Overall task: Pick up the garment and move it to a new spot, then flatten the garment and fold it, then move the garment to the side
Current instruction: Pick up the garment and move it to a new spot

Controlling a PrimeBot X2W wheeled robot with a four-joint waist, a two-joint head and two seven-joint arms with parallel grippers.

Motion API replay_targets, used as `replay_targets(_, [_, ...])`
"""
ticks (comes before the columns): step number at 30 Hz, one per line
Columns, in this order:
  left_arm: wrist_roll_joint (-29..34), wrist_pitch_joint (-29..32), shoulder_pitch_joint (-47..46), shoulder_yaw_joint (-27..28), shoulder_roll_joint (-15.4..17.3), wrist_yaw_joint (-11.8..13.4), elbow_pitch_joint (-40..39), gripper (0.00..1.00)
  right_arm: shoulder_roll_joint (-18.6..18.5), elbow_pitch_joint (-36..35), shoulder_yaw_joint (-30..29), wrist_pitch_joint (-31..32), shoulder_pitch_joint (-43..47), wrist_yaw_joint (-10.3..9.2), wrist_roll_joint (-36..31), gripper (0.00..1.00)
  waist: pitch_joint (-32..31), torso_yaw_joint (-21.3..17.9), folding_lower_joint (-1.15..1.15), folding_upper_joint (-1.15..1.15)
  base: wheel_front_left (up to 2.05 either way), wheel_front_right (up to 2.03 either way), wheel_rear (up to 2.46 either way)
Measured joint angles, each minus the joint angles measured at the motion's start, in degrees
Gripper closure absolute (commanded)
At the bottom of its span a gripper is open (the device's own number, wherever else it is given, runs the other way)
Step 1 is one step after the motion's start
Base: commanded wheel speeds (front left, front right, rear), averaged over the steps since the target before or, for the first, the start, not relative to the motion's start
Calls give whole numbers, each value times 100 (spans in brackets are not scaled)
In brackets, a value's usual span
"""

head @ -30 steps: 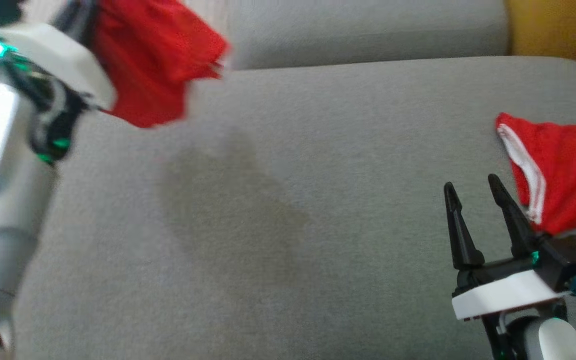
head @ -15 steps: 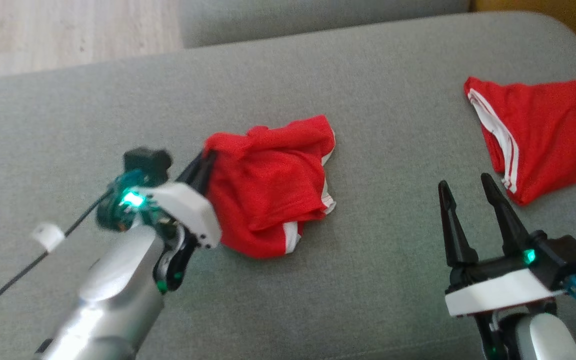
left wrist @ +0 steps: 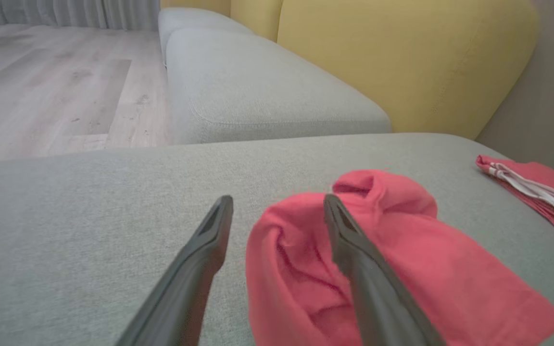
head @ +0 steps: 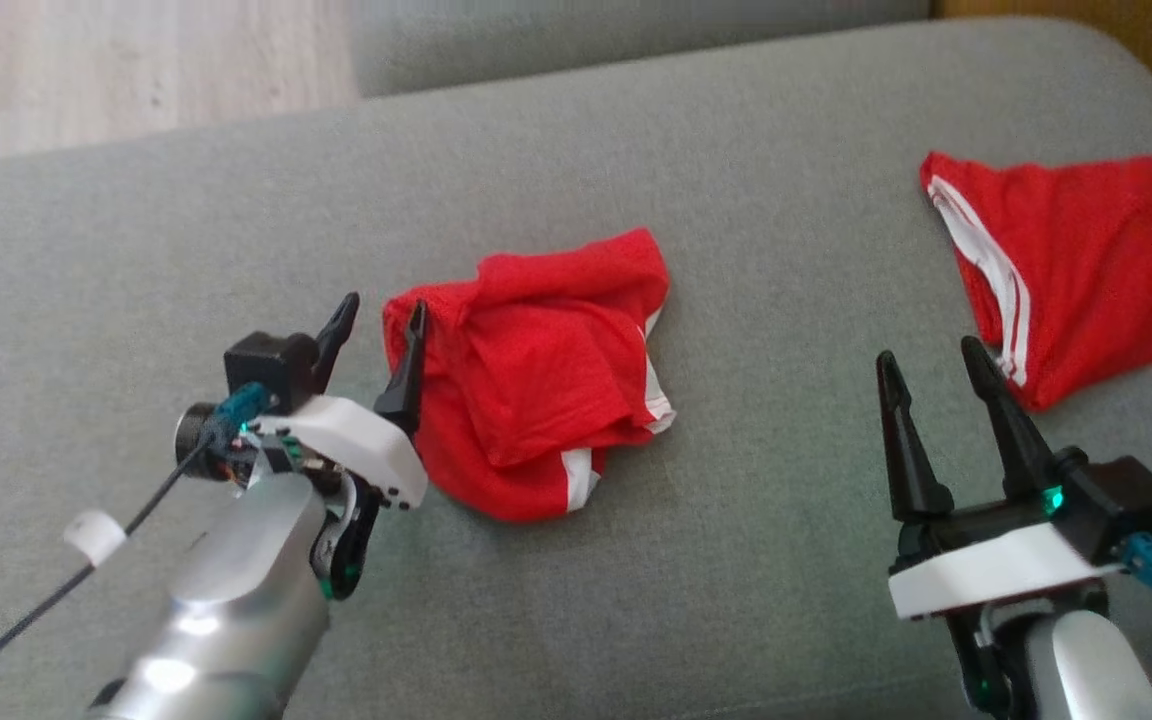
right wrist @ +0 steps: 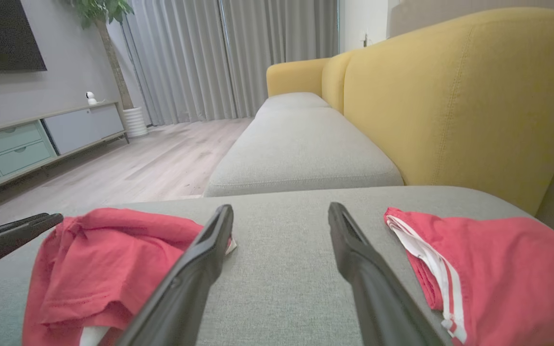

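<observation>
The garment (head: 536, 380) is red with white trim and lies crumpled in the middle of the grey sofa cushion (head: 736, 560). My left gripper (head: 382, 306) stands open at its left edge. One finger rests against the cloth and the other is over bare cushion. In the left wrist view the garment (left wrist: 402, 250) bulges up around the right finger of the left gripper (left wrist: 278, 199). My right gripper (head: 926, 352) is open and holds nothing, low at the right. In its wrist view the right gripper (right wrist: 281, 207) points between the garment (right wrist: 104, 259) and another red piece.
A second red garment (head: 1086, 260) with white stripes lies flat at the cushion's far right, also seen as the second garment (right wrist: 498, 269). A yellow backrest (right wrist: 450, 105) rises behind. Another grey cushion (left wrist: 258, 91) and wooden floor (head: 136, 70) lie beyond the far edge.
My left gripper carried the garment down onto the cushion, then opened and let it go; the cloth has slumped. The head camera tilted early on. The right gripper has stayed put.
</observation>
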Motion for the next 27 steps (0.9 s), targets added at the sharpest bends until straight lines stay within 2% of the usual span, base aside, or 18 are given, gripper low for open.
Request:
replay_targets(5, [-24, -159, 297, 43, -3, 11, -114, 0, 0, 92, -10, 1, 166, 0, -21, 0, -423, 146, -1, 0, 0, 0, 0])
replay_targets(9, [-52, -209, 979, 177, 84, 170, -493, 0, 1, 188, -41, 0, 418, 0, -21, 0, -739, 303, -2, 0, 0, 0, 0])
replay_targets(18, [107, -258, 2638, 719, 536, 1009, -2196, 0, 5, 386, -86, -134, 734, 0, 87, 0, -1131, 703, -2, 0, 0, 0, 0])
replay_targets(19, [167, -258, 3061, 809, 630, 1192, -2624, 0, 7, 437, -90, -183, 807, 0, 113, 0, -1182, 764, -2, 0, 0, 0, 0])
replay_targets(21, [164, -258, 3266, 857, 669, 1257, -2818, 0, 8, 466, -94, -198, 827, 0, 114, 0, -1202, 790, -2, 0, 0, 0, 0])
replay_targets(22, [192, -259, 3622, 939, 756, 1403, -3169, 0, 9, 533, -105, -247, 839, 0, 148, 0, -1229, 839, -2, 0, 0, 0, 0])
replay_targets(27, [204, -258, 3999, 1038, 950, 1572, -3607, 0, 10, 665, -124, -304, 861, 0, 167, 0, -1268, 918, -1, 0, 0, 0, 0])
